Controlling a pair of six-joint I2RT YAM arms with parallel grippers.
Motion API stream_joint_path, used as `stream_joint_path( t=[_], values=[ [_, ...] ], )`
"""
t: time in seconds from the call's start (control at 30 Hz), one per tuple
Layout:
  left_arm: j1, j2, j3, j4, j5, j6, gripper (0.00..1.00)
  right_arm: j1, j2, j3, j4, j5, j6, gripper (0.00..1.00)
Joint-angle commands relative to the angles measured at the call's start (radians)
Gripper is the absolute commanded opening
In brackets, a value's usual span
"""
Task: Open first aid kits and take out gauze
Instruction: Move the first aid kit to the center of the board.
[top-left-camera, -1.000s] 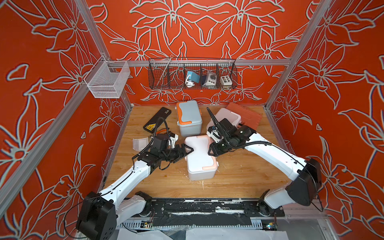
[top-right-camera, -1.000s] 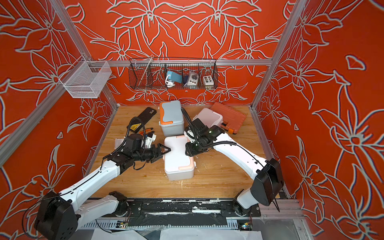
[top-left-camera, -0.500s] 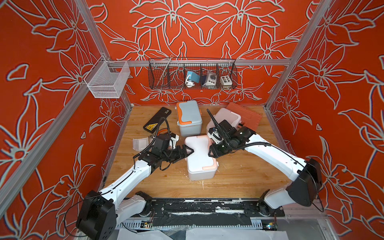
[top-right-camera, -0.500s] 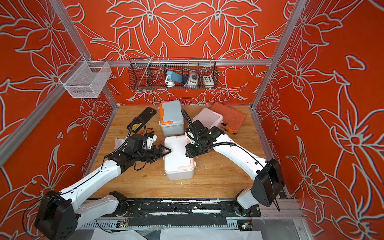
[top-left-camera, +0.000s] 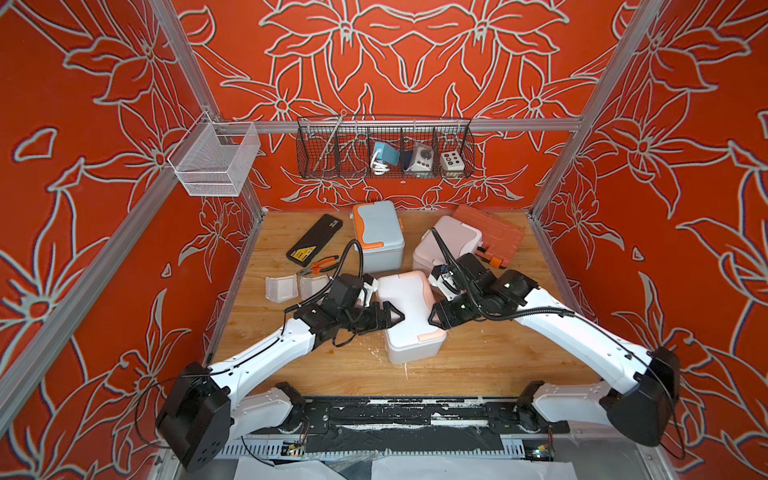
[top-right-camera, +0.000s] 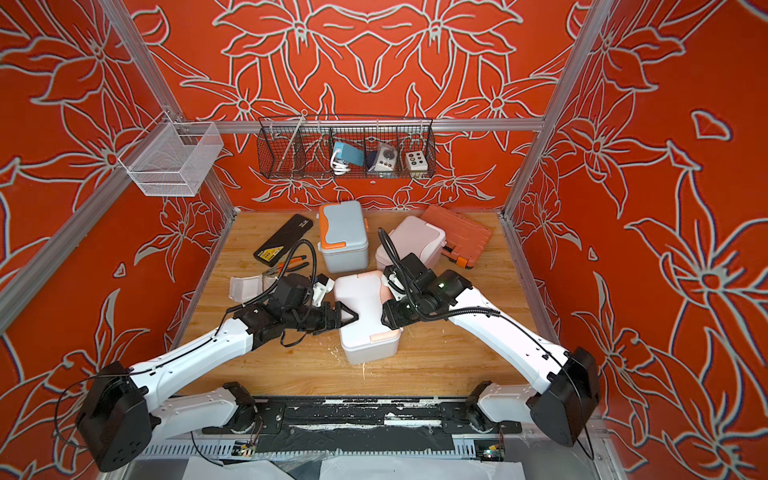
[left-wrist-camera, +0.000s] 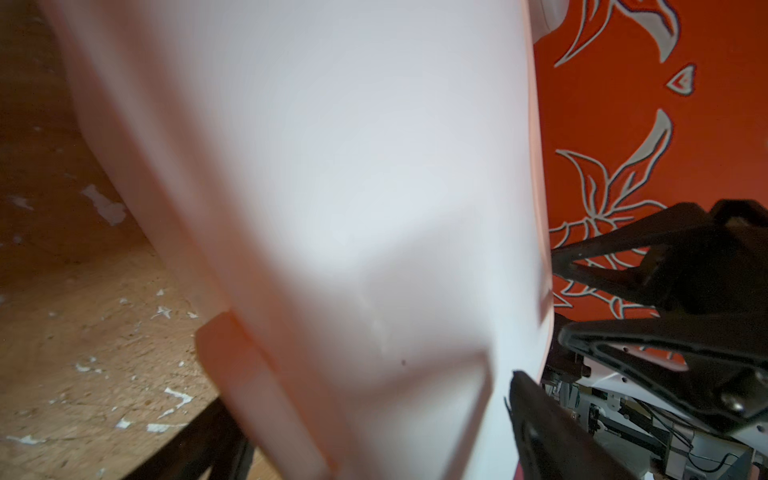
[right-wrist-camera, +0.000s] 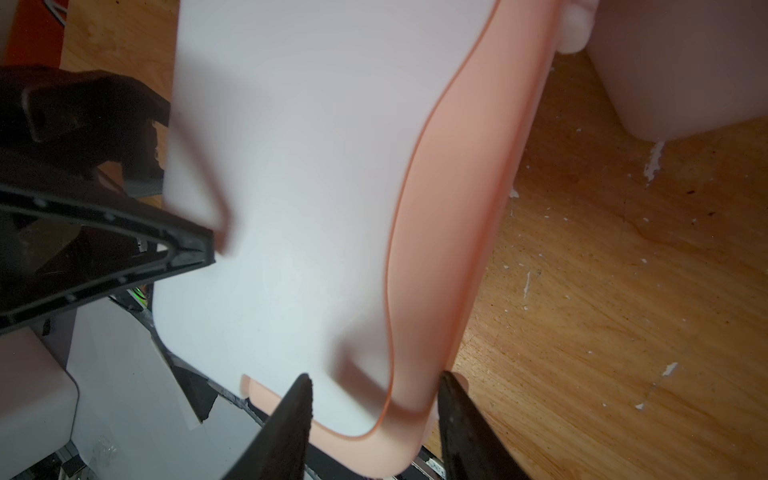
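Note:
The white first aid kit (top-left-camera: 409, 316) with peach trim stands mid-table, lid down. My left gripper (top-left-camera: 395, 316) is at its left side, and in the left wrist view the left gripper (left-wrist-camera: 365, 390) stands wide with the kit's wall (left-wrist-camera: 332, 208) between the jaws. My right gripper (top-left-camera: 434, 320) is at the kit's right edge. In the right wrist view the right gripper (right-wrist-camera: 376, 376) stands part open about the lid's peach trim (right-wrist-camera: 449, 249). The blue-grey kit (top-left-camera: 378, 232) and pink kit (top-left-camera: 451, 245) stand shut behind. Two gauze pads (top-left-camera: 281, 288) lie on the table to the left.
A ribbed orange tool case (top-left-camera: 492, 235) leans behind the pink kit. A flat black case (top-left-camera: 314, 240) and pliers (top-left-camera: 320, 264) lie at the back left. A black wire basket (top-left-camera: 384, 151) and a white mesh basket (top-left-camera: 214, 162) hang on the walls.
A little: both grippers stay at the white kit's two sides, and the kit has shifted a little to the right and turned slightly.

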Motion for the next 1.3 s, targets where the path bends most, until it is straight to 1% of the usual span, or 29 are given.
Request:
stream_joint_path(
  t=[0.0, 0.2, 0.3, 0.43, 0.7, 0.9, 0.97, 1.07, 1.13, 1.27],
  values=[
    [-0.069, 0.034, 0.056, 0.067, -0.007, -0.02, 0.88, 0.007, -0.043, -0.034, -0.015, 0.017, 0.031, 0.49],
    [-0.17, 0.142, 0.119, 0.118, -0.043, -0.043, 0.88, -0.012, -0.132, -0.078, -0.057, 0.162, 0.059, 0.5],
    [-0.21, 0.202, 0.154, 0.151, -0.06, -0.06, 0.87, -0.051, -0.167, -0.095, -0.062, 0.199, 0.056, 0.51],
    [-0.249, 0.29, 0.229, 0.182, -0.082, -0.07, 0.87, -0.118, -0.186, -0.107, -0.062, 0.206, 0.03, 0.51],
    [-0.312, 0.513, 0.427, 0.213, -0.103, -0.081, 0.87, -0.25, -0.19, -0.122, -0.047, 0.23, -0.023, 0.51],
    [-0.329, 0.625, 0.513, 0.281, -0.11, -0.113, 0.86, -0.355, -0.196, -0.108, -0.042, 0.235, -0.053, 0.55],
    [-0.329, 0.639, 0.532, 0.287, -0.112, -0.109, 0.86, -0.379, -0.197, -0.09, -0.05, 0.233, -0.061, 0.58],
    [-0.329, 0.616, 0.538, 0.28, -0.133, -0.09, 0.88, -0.392, -0.207, -0.051, -0.073, 0.23, -0.073, 0.62],
    [-0.327, 0.578, 0.527, 0.267, -0.154, -0.076, 0.89, -0.392, -0.221, -0.027, -0.085, 0.221, -0.077, 0.65],
    [-0.318, 0.459, 0.47, 0.229, -0.234, -0.049, 0.94, -0.391, -0.265, 0.001, -0.084, 0.132, -0.079, 0.69]
  ],
)
